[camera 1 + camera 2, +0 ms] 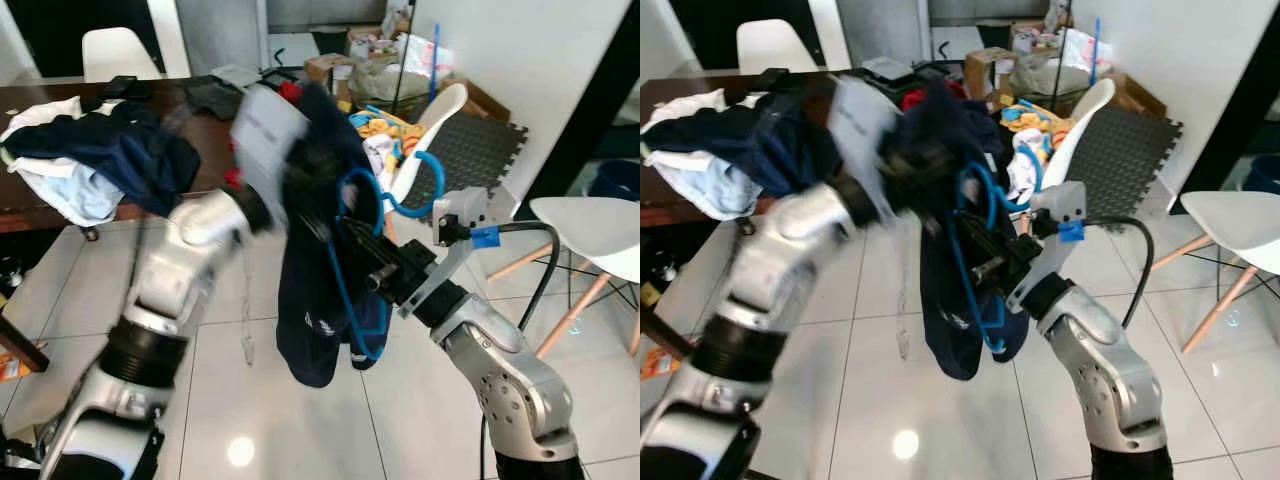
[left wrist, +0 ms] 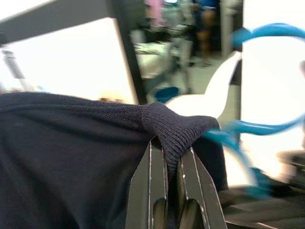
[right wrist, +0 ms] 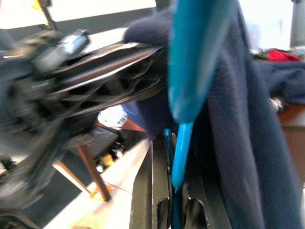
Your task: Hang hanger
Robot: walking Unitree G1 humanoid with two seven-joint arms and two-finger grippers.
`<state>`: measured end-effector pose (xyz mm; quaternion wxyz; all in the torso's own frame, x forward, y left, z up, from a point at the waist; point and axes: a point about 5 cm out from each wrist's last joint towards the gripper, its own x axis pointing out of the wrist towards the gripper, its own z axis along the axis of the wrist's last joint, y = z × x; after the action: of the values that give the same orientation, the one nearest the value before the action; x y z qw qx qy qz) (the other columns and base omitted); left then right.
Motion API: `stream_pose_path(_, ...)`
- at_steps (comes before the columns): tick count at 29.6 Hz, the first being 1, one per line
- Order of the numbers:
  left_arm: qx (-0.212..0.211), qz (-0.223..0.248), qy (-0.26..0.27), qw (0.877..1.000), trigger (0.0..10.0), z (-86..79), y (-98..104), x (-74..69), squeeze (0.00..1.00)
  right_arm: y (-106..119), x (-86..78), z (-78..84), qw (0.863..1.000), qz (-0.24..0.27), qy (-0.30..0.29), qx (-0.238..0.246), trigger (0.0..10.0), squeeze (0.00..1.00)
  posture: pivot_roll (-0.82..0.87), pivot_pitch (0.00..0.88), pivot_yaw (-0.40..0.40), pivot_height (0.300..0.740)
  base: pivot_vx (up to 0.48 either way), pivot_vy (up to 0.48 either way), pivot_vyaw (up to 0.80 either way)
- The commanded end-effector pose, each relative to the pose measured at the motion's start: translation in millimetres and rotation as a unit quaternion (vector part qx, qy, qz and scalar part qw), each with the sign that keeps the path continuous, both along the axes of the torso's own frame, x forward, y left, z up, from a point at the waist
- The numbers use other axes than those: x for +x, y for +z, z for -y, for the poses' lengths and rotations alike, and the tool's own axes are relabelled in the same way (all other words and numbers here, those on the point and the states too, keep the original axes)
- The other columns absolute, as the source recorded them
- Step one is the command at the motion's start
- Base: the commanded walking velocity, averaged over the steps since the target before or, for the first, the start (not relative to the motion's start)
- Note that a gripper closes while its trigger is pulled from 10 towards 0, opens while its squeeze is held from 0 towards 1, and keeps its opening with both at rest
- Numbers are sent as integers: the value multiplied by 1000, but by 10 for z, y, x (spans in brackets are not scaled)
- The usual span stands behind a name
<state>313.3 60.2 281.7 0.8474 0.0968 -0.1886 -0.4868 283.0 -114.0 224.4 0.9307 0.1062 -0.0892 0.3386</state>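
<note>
While the right gripper [image 3: 172, 191] pinches the thin bar of the blue hanger [image 1: 352, 262] between its closed fingers, the left gripper [image 2: 171, 179] is clamped on a fold of the dark navy garment [image 1: 318, 300] at its top edge. Both meet in mid-air in front of the robot, above the white tile floor [image 1: 240, 400]. The garment hangs down from the left gripper, behind the hanger, its lower hem clear of the floor. The hanger's hook [image 1: 428, 190] curls up past the right wrist. The left arm is blurred. Behind on the left, a dark table [image 1: 30, 100] carries a pile of clothes [image 1: 90, 155]. A white chair [image 1: 590, 225] stands to the right, near the right arm, with open tile between.
</note>
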Motion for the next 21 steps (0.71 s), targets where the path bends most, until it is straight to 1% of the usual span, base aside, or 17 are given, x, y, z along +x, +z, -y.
stream_pose_path(1, 15, 9, -58, 998, 0, 147, 12, -131, 0, 87, -10, -105, 1000, 24, 20, -1, 10000, 0, 11, 90, 15, 740, 0, 0, 0)
stream_pose_path(3, 28, 0, -80, 996, 0, 190, -60, -191, 0, 92, 18, -106, 1000, 23, 13, -3, 10000, 0, 15, 90, 12, 740, 0, 0, 0)
stream_pose_path(4, 28, 0, -80, 996, 0, 190, -60, -191, 0, 92, 18, -106, 1000, 23, 13, -3, 10000, 0, 15, 90, 12, 740, 0, 0, 0)
stream_pose_path(5, 36, -3, -84, 996, 784, 200, -93, -204, 0, 91, 23, -107, 1000, 22, 13, -3, 10000, 0, 15, 90, 12, 740, 0, 0, 0)
stream_pose_path(6, 45, -5, -85, 995, 784, 205, -126, -207, 0, 91, 24, -107, 1000, 22, 12, -3, 10000, 0, 15, 90, 12, 740, 0, 0, 0)
stream_pose_path(8, 66, -9, -76, 995, 1529, 192, -208, -185, 0, 96, 26, -106, 1000, 23, 9, 2, 10000, 0, 15, 90, 12, 740, 0, 0, 0)
stream_pose_path(9, 66, -9, -76, 995, 1529, 192, -208, -185, 0, 96, 26, -106, 1000, 23, 9, 2, 10000, 0, 15, 90, 12, 740, 0, 0, 0)
stream_pose_path(10, 71, -11, -73, 995, 2745, 184, -231, -176, 0, 98, 27, -106, 1000, 24, 8, 3, 10000, 0, 15, 90, 12, 740, 0, 0, 0)
stream_pose_path(11, 89, -9, -55, 994, 10000, 140, -269, -136, 0, 103, 27, -101, 1000, 26, 6, 4, 10000, 0, 11, 93, 16, 740, 0, 0, 0)
stream_pose_path(12, 89, -9, -55, 994, 10000, 140, -269, -136, 0, 103, 27, -101, 1000, 26, 6, 4, 10000, 0, 11, 93, 16, 740, 0, 0, 0)
stream_pose_path(13, 103, -5, -33, 994, 10000, 78, -292, -85, 0, 106, 26, -93, 1000, 28, 4, 5, 10000, 0, 11, 93, 16, 740, 0, 0, 0)
stream_pose_path(14, 103, -5, -33, 994, 10000, 78, -292, -85, 0, 106, 26, -93, 1000, 28, 4, 5, 10000, 0, 11, 93, 16, 740, 0, 0, 0)
stream_pose_path(16, 126, -1, -1, 992, 10000, -25, -310, -20, 0, 110, 30, -78, 1000, 30, 0, 6, 10000, 0, 10, 94, 15, 740, 0, 0, 0)
stream_pose_path(17, 126, -1, -1, 992, 10000, -25, -310, -20, 0, 110, 30, -78, 1000, 30, 0, 6, 10000, 0, 10, 94, 15, 740, 0, 0, 0)
stream_pose_path(19, 136, -2, 16, 991, 10000, -111, -304, 15, 0, 118, 35, -50, 999, 32, -4, 8, 10000, 0, 13, 94, 13, 740, 0, 0, 0)
stream_pose_path(21, 135, -6, 13, 991, 10000, -128, -303, 6, 0, 124, 41, -37, 999, 33, -6, 10, 10000, 0, 14, 94, 12, 740, 0, 0, 0)
